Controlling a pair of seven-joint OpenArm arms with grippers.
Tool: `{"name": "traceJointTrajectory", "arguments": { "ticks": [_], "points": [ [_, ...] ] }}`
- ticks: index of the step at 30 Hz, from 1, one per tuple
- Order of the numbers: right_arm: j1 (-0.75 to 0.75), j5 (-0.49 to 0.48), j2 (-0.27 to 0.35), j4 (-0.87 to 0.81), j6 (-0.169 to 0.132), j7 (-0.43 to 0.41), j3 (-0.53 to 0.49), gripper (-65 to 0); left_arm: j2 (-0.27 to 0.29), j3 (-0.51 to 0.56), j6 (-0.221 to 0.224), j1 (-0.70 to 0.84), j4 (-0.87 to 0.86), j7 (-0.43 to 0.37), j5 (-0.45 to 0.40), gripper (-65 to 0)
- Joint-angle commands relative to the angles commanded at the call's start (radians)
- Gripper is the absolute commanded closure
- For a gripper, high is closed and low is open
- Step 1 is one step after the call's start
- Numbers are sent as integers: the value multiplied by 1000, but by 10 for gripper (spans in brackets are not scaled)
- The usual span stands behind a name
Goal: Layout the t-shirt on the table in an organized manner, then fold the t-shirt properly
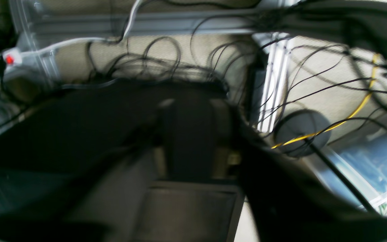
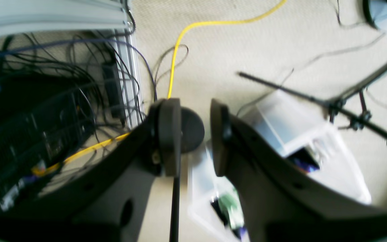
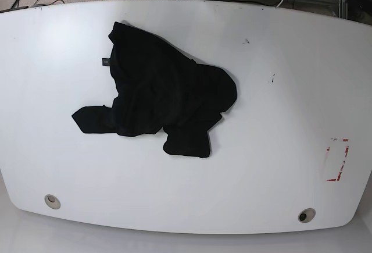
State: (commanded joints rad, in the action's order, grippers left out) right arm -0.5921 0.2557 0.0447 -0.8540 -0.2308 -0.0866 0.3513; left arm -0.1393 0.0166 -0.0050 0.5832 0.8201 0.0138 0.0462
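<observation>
The black t-shirt (image 3: 163, 96) lies crumpled in a heap on the white table (image 3: 279, 61), left of centre, with one sleeve sticking out to the left. Its small grey label (image 3: 105, 62) shows near the upper left edge. Neither gripper shows in the base view. In the right wrist view my right gripper (image 2: 195, 134) hangs over the floor with its jaws a little apart and nothing between them. In the blurred left wrist view my left gripper (image 1: 197, 127) also points at the floor, fingers apart, holding no fabric.
A red tape rectangle (image 3: 337, 160) marks the table's right side. Two metal-ringed holes (image 3: 52, 200) (image 3: 306, 214) sit near the front edge. Cables, a yellow cord (image 2: 176, 50), metal framing and a clear plastic bin (image 2: 281, 134) lie on the carpet beyond the table.
</observation>
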Motion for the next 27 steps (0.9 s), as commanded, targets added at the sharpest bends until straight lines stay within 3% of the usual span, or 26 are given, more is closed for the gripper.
{"name": "traceJointTrajectory", "arguments": {
  "ticks": [4, 12, 16, 18, 20, 22, 27],
  "points": [
    [11, 1, -1, 0, -1, -7, 4, -141, -10, 4, 1, 46, 55, 1, 1, -193],
    [53, 1, 0, 29, 0, -16, 14, -123, -20, -6, 8, 139, 162, -35, 4, -50],
    [65, 1, -1, 48, -3, -17, 9, -119, -9, -15, 9, 115, 112, -56, 4, -24],
    [70, 6, -3, 70, -4, -18, 6, -121, 2, -18, 11, 81, 52, -72, 6, -24],
    [88, 10, -7, 118, -1, -19, 1, -123, 27, -53, 11, -1, -138, -114, 1, -21],
    [126, 11, -15, 209, 3, -25, -1, -124, 84, -139, 11, -178, -500, -193, -10, -20],
    [202, 26, -27, 353, -10, -30, -1, -126, 110, -173, 7, -334, -802, -291, -11, -5]
  ]
}}
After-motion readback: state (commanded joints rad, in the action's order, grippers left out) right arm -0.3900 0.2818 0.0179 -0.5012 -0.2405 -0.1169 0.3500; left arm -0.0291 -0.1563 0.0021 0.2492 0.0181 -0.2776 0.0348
